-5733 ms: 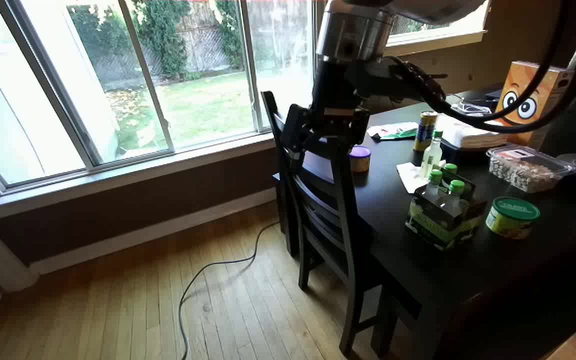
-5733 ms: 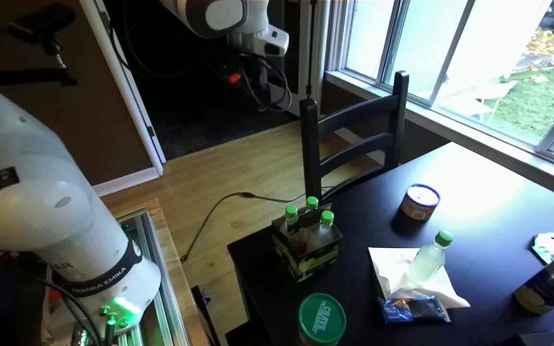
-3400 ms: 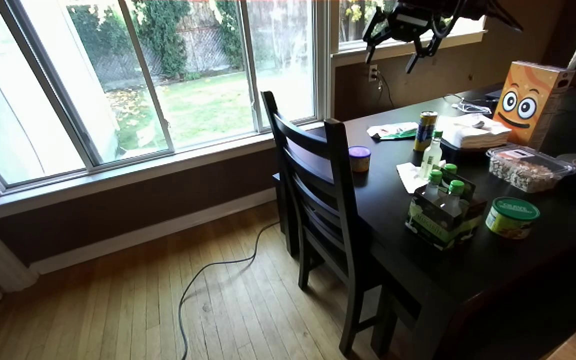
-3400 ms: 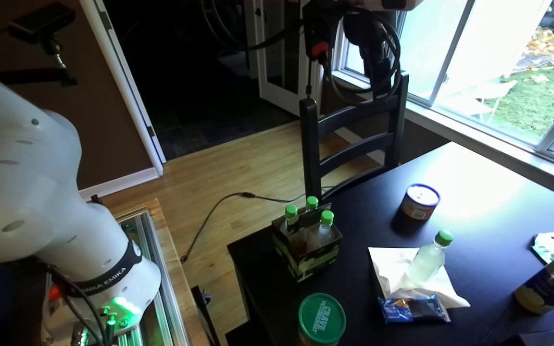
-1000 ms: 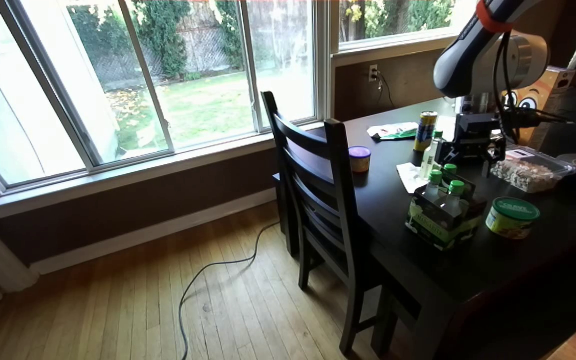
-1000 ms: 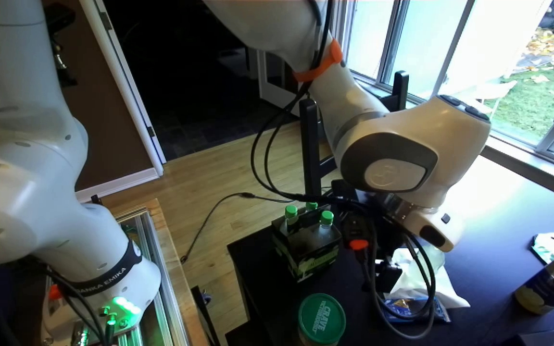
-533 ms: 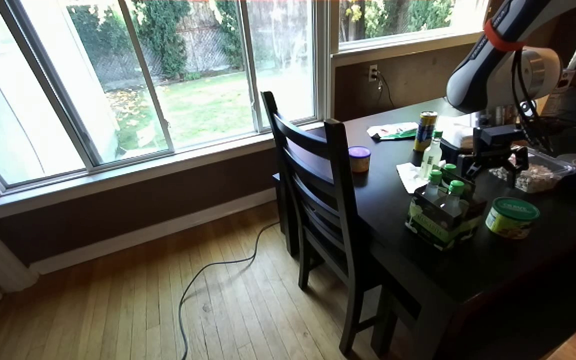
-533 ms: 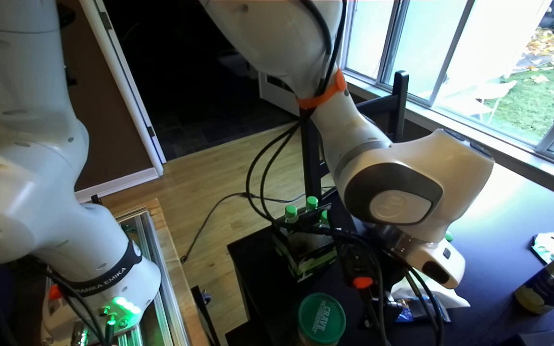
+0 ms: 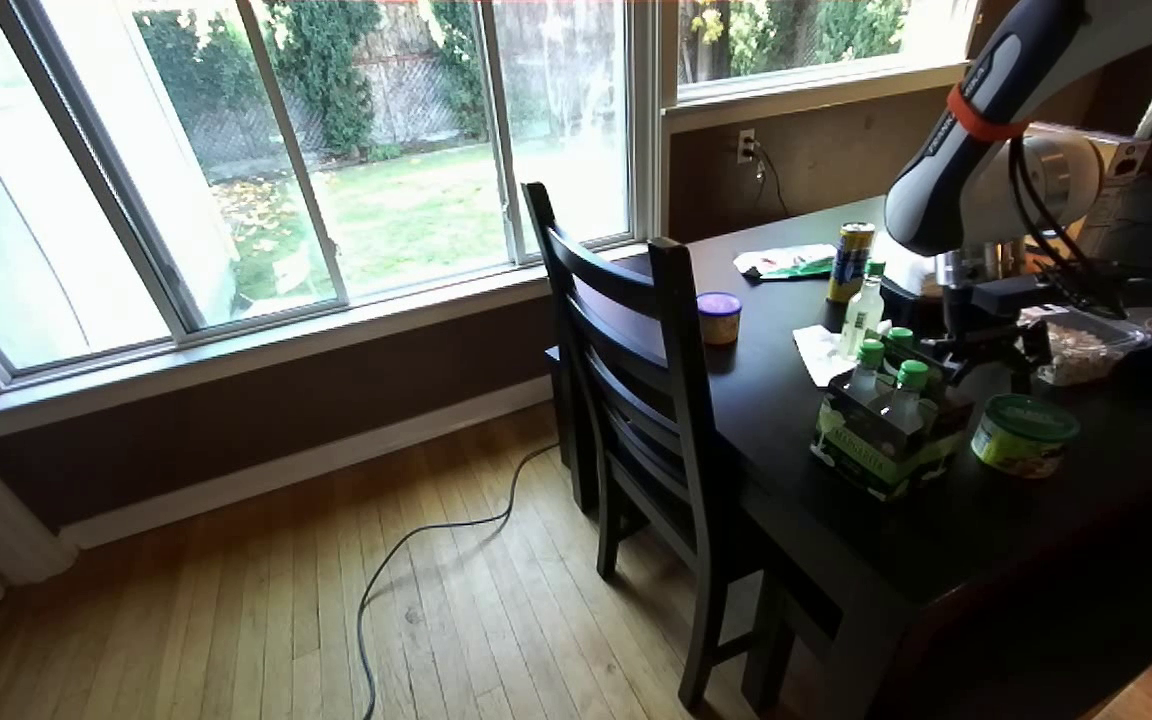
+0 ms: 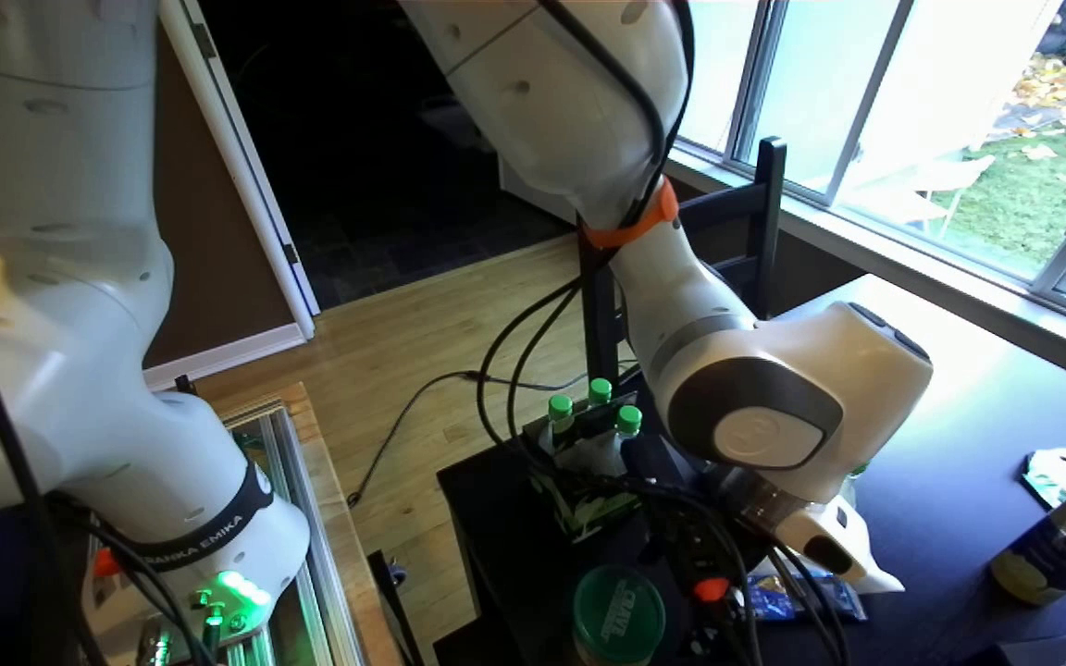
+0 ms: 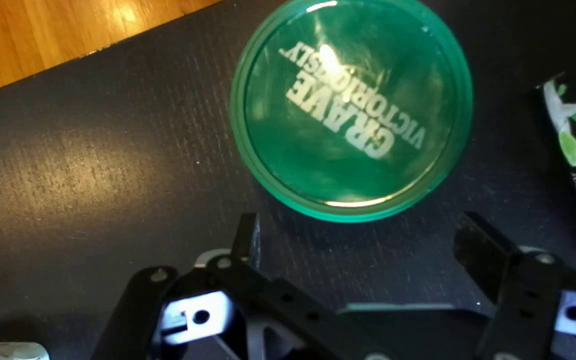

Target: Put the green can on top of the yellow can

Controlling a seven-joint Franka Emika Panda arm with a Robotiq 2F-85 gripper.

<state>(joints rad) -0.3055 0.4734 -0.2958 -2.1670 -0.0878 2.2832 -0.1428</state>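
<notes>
Carton (image 9: 874,455) with bottles (image 9: 905,400) flanks the green can (image 9: 1022,447).

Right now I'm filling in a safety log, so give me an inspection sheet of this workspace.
Surface: dark table; spills, nothing seen.
Job's things: green can upright, lid on; purple-lidded can and blue-and-yellow can stand apart; which is the yellow one, cannot tell.
Clutter: bottle carrier, loose bottle, white paper, plastic tub.
Gripper: open, holding nothing.
Cables: black cables loop beside the arm; cord on the floor.
Surroundings: chair at the table, window.
</notes>
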